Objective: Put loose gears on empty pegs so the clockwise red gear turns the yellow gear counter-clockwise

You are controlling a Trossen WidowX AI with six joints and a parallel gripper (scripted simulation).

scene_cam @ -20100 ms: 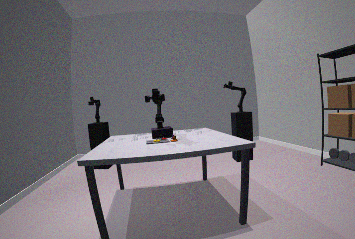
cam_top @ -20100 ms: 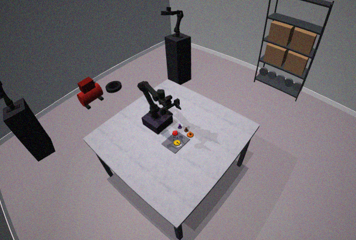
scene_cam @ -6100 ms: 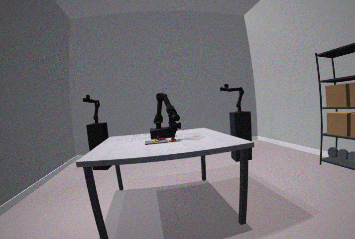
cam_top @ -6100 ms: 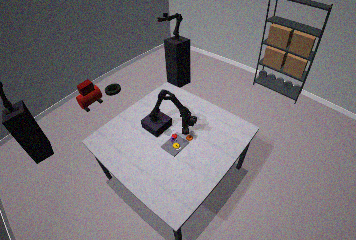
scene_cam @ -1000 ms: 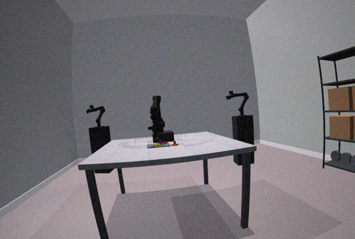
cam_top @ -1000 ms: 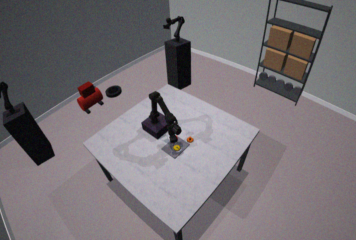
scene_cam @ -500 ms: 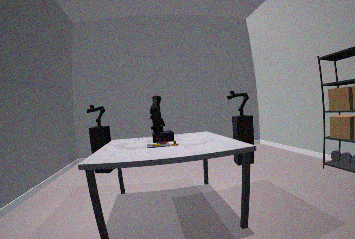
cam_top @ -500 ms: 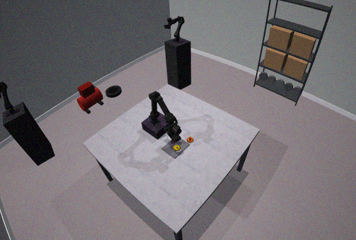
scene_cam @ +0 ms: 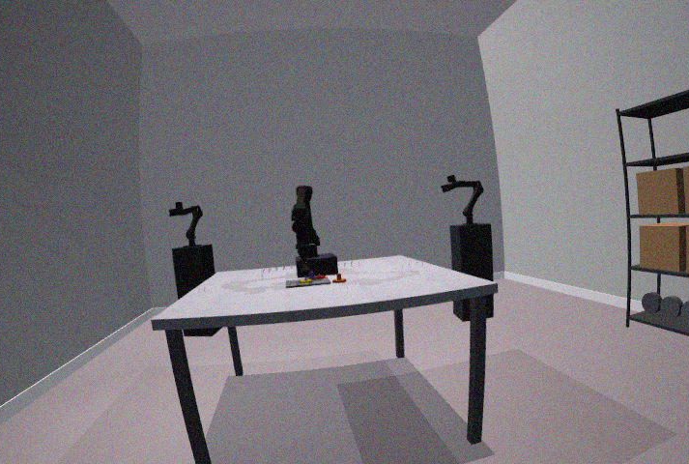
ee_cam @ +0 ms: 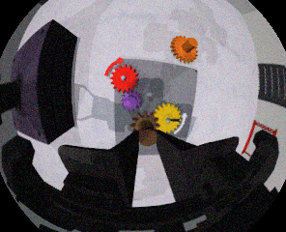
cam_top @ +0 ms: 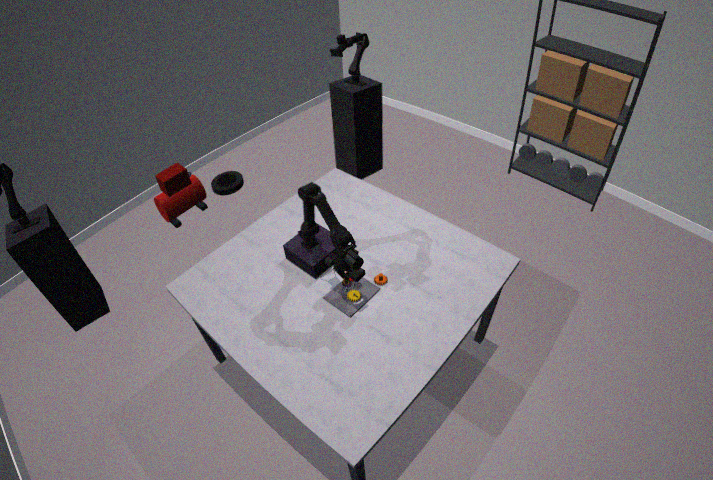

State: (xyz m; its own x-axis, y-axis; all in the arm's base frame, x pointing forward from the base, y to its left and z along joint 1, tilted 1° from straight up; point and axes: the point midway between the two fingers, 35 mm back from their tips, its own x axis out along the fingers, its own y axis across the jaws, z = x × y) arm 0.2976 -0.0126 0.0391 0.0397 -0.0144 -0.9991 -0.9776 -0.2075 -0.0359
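Observation:
The grey board holds the red gear and the yellow gear with a black stripe. A purple gear is on the board beside the red gear. My gripper is shut on the knob of a brown gear, which hangs over the board, next to the yellow gear in the wrist view. Its height and the peg under it are hidden. A small pale spot, maybe an empty peg, shows between the gears. An orange gear stands on the table off the board.
The arm's dark base box stands on the marble table beside the board. The red arrow curves beside the red gear, the white arrow beside the yellow gear. Two other arms stand on pedestals off the table.

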